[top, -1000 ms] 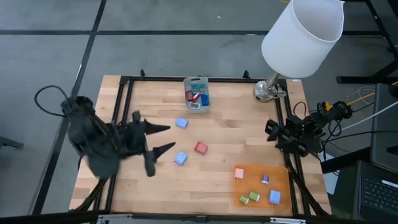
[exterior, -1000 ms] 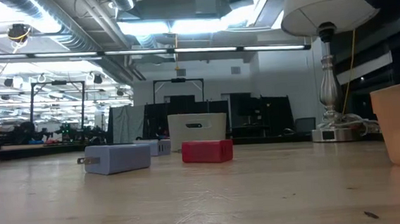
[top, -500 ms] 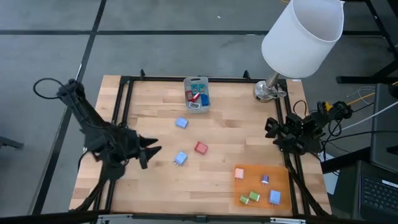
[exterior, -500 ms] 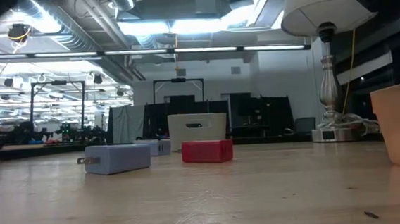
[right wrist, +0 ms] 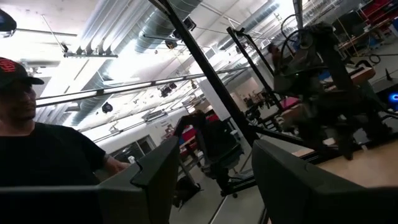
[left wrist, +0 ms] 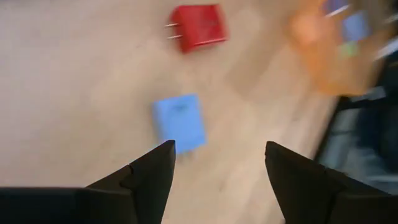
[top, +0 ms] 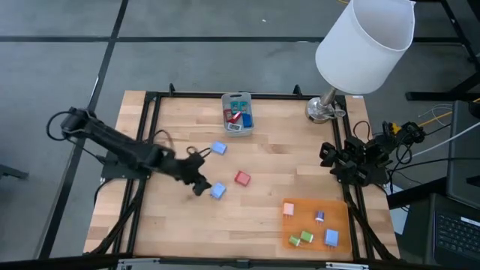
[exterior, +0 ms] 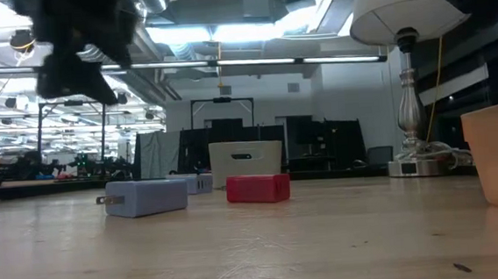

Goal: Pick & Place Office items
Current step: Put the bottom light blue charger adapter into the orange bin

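Three office items lie loose on the wooden table: a blue block (top: 217,190), a red block (top: 241,178) and a second blue block (top: 218,148). My left gripper (top: 199,172) hangs open just left of the nearer blue block and above it. In the left wrist view that block (left wrist: 179,121) lies flat on the wood ahead of the open fingers (left wrist: 149,177), with the red block (left wrist: 199,26) beyond it. My right gripper (top: 335,159) waits open at the table's right edge, holding nothing.
A grey translucent bin (top: 238,114) with a few pieces stands at the far middle. An orange bin (top: 339,217) at the near right carries several small pieces. A lamp (top: 326,107) stands at the far right corner. A person shows beyond the table in the right wrist view.
My left gripper has come down from high above the table's left side and gone toward the right, to the nearer blue block, rolling its wrist on the way. Its fingers have stayed apart. The blocks have not moved.
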